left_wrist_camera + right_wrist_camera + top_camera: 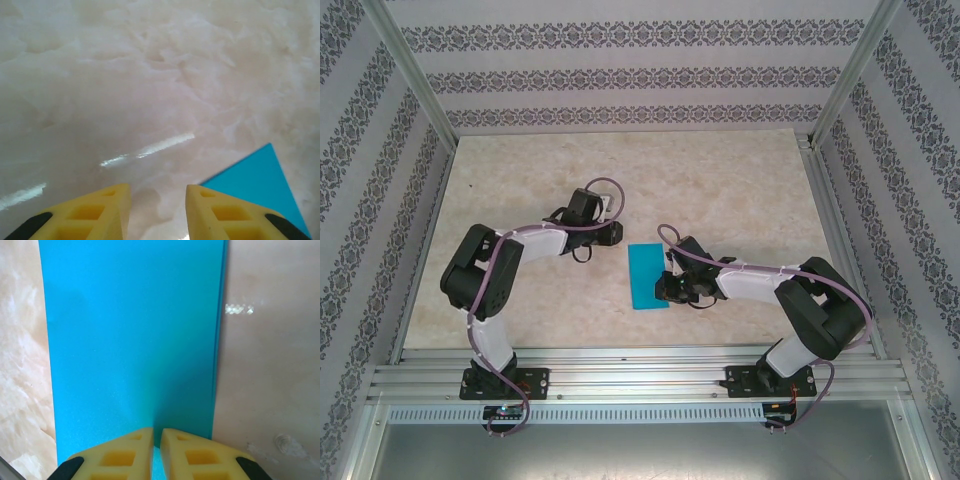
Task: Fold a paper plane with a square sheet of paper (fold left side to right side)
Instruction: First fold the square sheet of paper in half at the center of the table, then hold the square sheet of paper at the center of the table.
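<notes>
The top camera looked down from above and behind my bases. Wrist cameras sat close behind my left gripper (158, 194) and right gripper (157, 434), facing forward; all three shared the blue paper (648, 277).

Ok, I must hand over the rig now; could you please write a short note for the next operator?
Left pincer: open, holding nothing, over the bare table, beside a corner of the square sheet of paper.
Right pincer: nearly shut, tips over one edge of the sheet; I cannot tell if it presses.
Sheet: flat at the table centre, a narrow rectangle with a doubled edge on one side.
Done: the half fold, it seems.
Left: the nose and wing folds; no plane shape yet.
</notes>
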`<state>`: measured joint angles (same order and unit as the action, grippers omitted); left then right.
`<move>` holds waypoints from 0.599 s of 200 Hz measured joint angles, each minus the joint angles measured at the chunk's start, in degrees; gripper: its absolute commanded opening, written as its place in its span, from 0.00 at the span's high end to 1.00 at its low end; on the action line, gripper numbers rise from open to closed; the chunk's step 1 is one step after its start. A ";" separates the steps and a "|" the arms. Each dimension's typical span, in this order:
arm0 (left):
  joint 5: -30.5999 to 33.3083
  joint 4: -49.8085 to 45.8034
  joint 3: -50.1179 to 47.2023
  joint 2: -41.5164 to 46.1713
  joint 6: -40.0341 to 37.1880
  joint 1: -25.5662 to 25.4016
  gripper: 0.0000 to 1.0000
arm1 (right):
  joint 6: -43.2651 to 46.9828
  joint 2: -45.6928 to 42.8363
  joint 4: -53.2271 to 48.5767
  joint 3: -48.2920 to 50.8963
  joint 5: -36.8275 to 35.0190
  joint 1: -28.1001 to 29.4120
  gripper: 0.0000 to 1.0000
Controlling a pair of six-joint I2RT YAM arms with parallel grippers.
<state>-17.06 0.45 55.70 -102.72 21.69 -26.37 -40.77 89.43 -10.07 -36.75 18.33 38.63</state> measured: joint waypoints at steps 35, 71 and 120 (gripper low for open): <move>-7.26 3.96 -3.61 1.36 2.75 -1.81 0.67 | 0.04 0.13 -0.33 -0.28 0.02 0.00 0.84; -11.13 4.94 -3.98 0.02 4.28 -5.62 0.67 | 0.09 0.13 -0.37 -0.33 0.04 0.00 0.84; -10.60 5.46 -2.34 -5.25 4.28 -6.05 0.68 | 0.37 -0.83 -0.59 -0.20 -0.33 0.00 0.83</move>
<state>-27.66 5.91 53.36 -107.96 25.98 -32.42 -40.40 88.60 -10.66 -36.95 18.00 38.63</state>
